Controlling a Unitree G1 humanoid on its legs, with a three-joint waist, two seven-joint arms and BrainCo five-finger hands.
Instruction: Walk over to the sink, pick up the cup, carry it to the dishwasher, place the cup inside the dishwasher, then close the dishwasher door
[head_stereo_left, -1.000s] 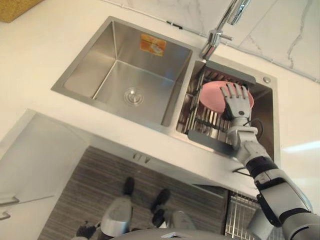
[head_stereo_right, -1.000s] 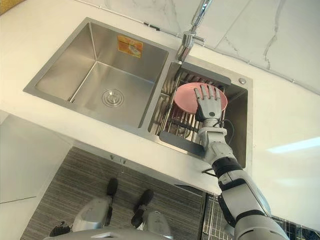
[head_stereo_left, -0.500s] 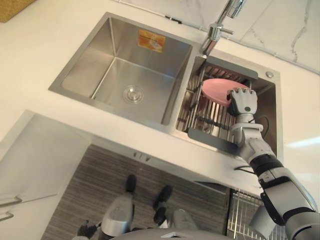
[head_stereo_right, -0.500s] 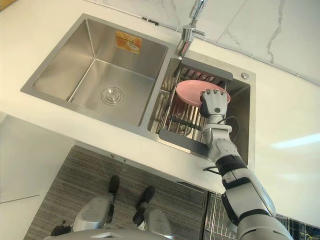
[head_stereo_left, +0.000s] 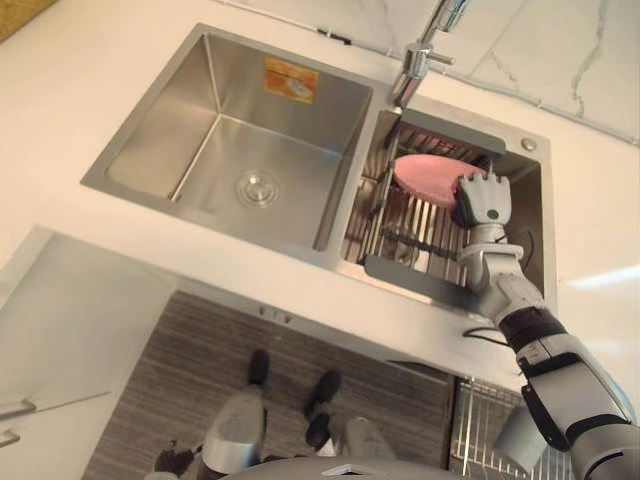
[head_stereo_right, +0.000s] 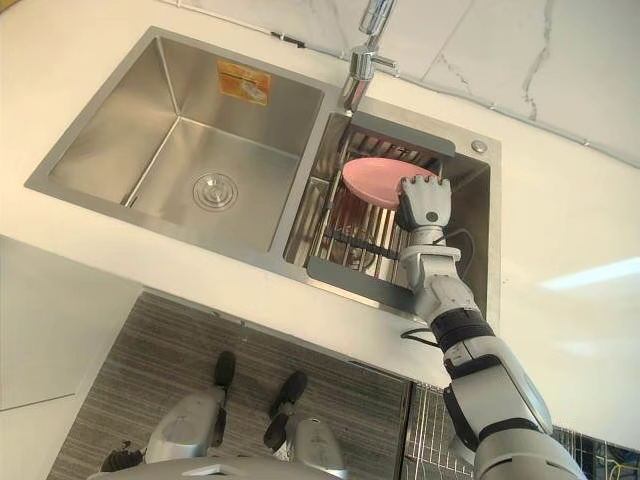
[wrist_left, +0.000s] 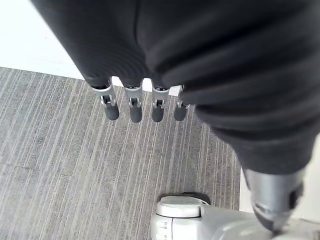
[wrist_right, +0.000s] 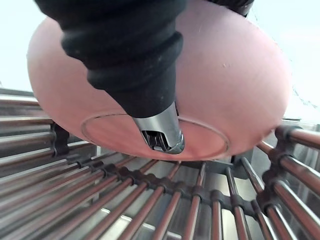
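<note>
A pink, bowl-shaped cup (head_stereo_left: 425, 175) leans on its side on the wire rack (head_stereo_left: 410, 228) in the sink's right basin. My right hand (head_stereo_left: 483, 198) reaches in from the near side, its fingers curled over the cup's near rim. In the right wrist view the thumb (wrist_right: 161, 134) presses against the cup's (wrist_right: 245, 95) underside, so the rim is pinched. My left hand hangs low at my side, its fingers (wrist_left: 135, 107) straight over the striped floor.
The left basin (head_stereo_left: 250, 140) is bare steel with a drain (head_stereo_left: 258, 188). A tap (head_stereo_left: 415, 58) stands behind the divider. White counter (head_stereo_left: 60, 110) surrounds the sink. A wire basket (head_stereo_left: 485, 425) shows low at the right, below the counter edge.
My right hand's fingers, straight over the cup a second ago, have curled down onto its rim. The whole view has shifted a little.
</note>
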